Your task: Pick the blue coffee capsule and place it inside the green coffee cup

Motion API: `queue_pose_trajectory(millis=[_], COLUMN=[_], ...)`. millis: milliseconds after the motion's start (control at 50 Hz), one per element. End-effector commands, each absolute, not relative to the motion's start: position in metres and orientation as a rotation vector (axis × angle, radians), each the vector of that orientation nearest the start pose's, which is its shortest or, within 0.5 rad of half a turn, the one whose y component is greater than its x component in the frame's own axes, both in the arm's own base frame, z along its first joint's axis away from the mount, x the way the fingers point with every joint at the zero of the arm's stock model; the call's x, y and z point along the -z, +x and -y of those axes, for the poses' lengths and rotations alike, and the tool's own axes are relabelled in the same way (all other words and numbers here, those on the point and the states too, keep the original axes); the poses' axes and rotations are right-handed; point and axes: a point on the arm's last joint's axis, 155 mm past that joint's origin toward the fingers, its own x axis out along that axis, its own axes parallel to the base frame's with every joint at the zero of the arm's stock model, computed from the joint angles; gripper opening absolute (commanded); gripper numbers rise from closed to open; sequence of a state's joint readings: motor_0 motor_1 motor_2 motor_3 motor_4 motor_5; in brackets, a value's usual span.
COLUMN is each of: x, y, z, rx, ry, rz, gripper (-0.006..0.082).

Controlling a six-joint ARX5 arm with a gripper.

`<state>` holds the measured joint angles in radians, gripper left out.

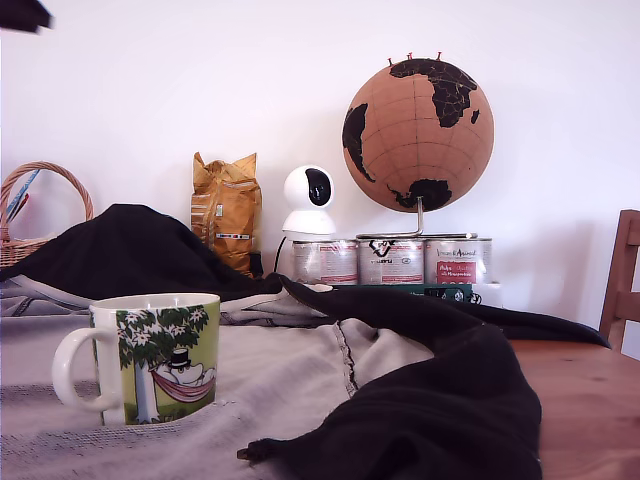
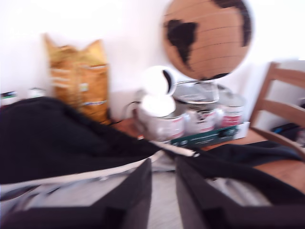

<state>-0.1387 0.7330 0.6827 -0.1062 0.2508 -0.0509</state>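
I am counting one green coffee cup [image 1: 140, 360] sitting near, at the exterior view's left. Far behind, I am seeing three tins [image 1: 391, 261] standing in a row, one cork globe [image 1: 418, 134], one white dome camera [image 1: 309, 201], one yellow bag [image 1: 226, 209] and one wicker basket [image 1: 40, 205]. One wooden chair [image 1: 622, 285] is showing at the right.

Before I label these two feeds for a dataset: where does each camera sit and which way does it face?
Exterior view: low at table height, facing the wall past the mug; only a dark scrap, perhaps the arm, top-left.
Wrist view: on the arm, blurred, facing the same wall over the gripper, fingers slightly apart.
Shared: globe, tins, yellow bag, black cloth.
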Motion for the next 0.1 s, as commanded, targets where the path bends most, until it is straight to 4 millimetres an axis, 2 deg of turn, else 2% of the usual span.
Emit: queue_pose_trajectory(millis=[0, 80], x=[-0.275, -0.280], y=[0.298, 0.293], z=[0.078, 0.064], rx=[0.331, 0.261], ry=[-0.053, -0.042], rz=[-0.266, -0.287], gripper=[-0.0019, -0.0019])
